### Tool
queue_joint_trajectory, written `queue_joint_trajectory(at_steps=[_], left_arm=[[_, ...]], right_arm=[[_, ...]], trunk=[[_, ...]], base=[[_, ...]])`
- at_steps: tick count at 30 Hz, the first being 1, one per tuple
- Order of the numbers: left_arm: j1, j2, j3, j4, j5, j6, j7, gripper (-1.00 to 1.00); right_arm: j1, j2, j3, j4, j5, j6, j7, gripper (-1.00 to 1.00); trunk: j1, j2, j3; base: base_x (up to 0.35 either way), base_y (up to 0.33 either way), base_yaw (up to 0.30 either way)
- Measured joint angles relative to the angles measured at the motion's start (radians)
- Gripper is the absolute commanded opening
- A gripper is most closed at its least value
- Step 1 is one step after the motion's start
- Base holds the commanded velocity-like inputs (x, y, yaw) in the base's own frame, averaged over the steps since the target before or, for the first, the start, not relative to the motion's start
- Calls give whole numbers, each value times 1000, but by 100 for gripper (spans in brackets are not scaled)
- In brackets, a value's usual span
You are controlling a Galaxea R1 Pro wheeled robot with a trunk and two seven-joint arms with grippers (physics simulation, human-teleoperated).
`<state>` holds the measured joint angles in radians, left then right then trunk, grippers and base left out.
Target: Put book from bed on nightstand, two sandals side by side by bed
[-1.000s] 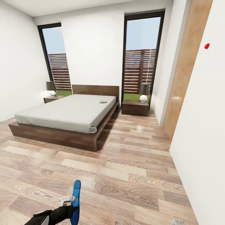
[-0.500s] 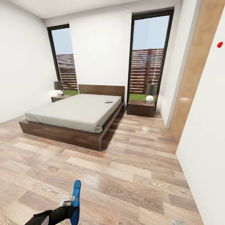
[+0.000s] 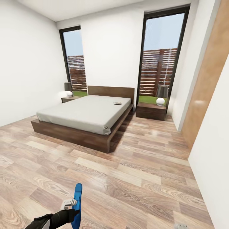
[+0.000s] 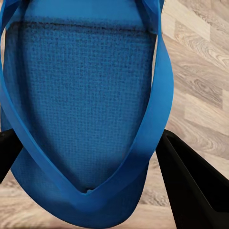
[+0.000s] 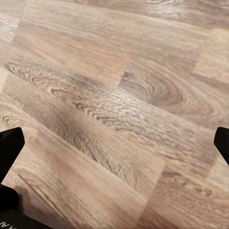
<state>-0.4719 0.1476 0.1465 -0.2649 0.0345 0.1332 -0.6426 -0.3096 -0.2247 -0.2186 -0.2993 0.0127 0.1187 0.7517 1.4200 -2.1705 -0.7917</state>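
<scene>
My left gripper (image 3: 73,205) is shut on one bright blue sandal (image 3: 77,203), held on edge low over the wood floor; in the left wrist view the sandal (image 4: 86,95) sits between the black fingers (image 4: 191,186). The other sandal is out of view. Across the room stands the bed (image 3: 86,116), with the book (image 3: 117,103) lying near its headboard end. One nightstand (image 3: 151,111) stands at the bed's right, another nightstand (image 3: 68,99) at its far left. My right gripper (image 5: 114,143) is open over bare floor.
Each nightstand carries a lamp (image 3: 161,94). A light wooden door (image 3: 206,82) and a white wall (image 3: 216,149) run along the right. Two tall windows (image 3: 159,54) flank the headboard. Wide wood floor (image 3: 127,171) lies between me and the bed.
The whole head view has shifted, so the bed and windows now sit further right in the picture: the camera moved. The left gripper still holds the sandal the same way.
</scene>
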Motion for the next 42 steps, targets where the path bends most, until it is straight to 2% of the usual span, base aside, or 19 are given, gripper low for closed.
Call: queue_joint_trajectory(at_steps=[42], left_arm=[[0, 0, 0, 0, 0, 0, 0, -100]], right_arm=[[0, 0, 0, 0, -1, 0, 0, 100]], trunk=[[0, 0, 0]], base=[[0, 0, 161]])
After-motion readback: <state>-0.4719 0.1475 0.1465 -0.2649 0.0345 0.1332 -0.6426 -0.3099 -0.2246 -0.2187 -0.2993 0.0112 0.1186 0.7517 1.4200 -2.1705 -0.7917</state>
